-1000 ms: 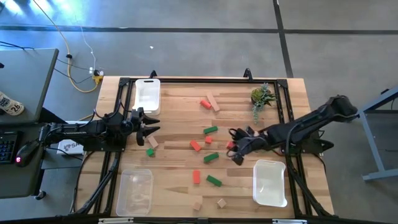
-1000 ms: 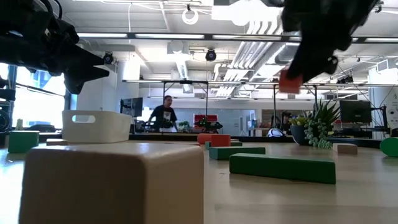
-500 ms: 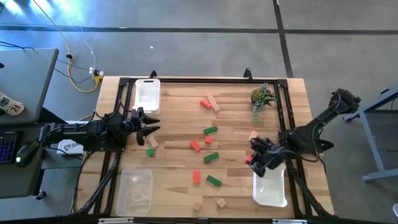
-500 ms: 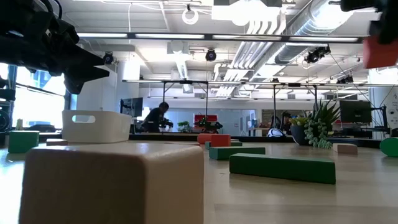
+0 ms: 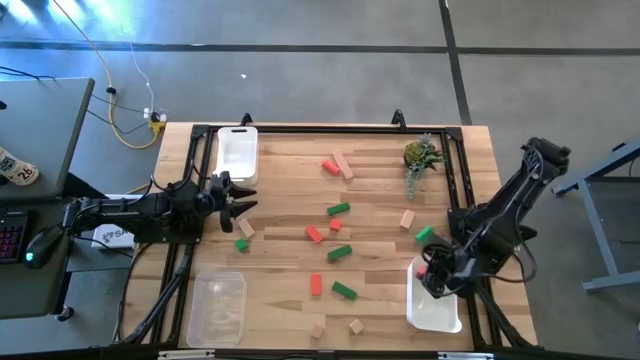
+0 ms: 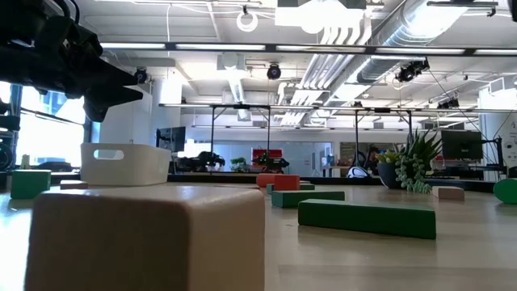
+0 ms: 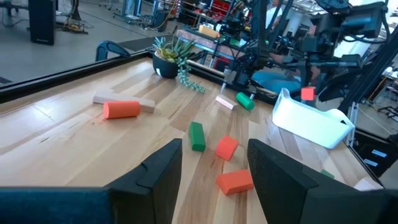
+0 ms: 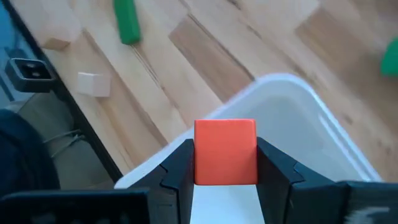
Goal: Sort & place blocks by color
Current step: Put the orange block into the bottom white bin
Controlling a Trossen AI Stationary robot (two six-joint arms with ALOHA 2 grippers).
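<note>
Item, my right gripper (image 8: 225,163): I am clamping a red cube (image 8: 225,152) between both fingers, jaws narrowed onto its two side faces, and I am holding it in the air above the white tray (image 5: 436,300) at the near right of the table (image 5: 290,200); in the high view the cube (image 5: 422,270) is showing at the tray's left rim. Item, tray: white, rounded corners, its inside showing bare beneath the cube in the right wrist view. Item, my left gripper (image 5: 243,204): I am hovering it with fingers parted, holding nothing, at the table's left edge, just above a green block (image 5: 241,243) and a tan block (image 5: 245,229). Item, loose blocks on the wood: red and tan pieces (image 5: 336,166) at the far middle, green bars (image 5: 339,209) and red pieces (image 5: 314,234) across the centre, a green block (image 5: 425,234) and a tan one (image 5: 407,218) near the tray, tan cubes (image 5: 355,326) along the near edge. Item, other containers: a second white tray (image 5: 237,150) at the far left, a clear bin (image 5: 218,308) at the near left. Item, a potted plant (image 5: 421,155) at the far right.
</note>
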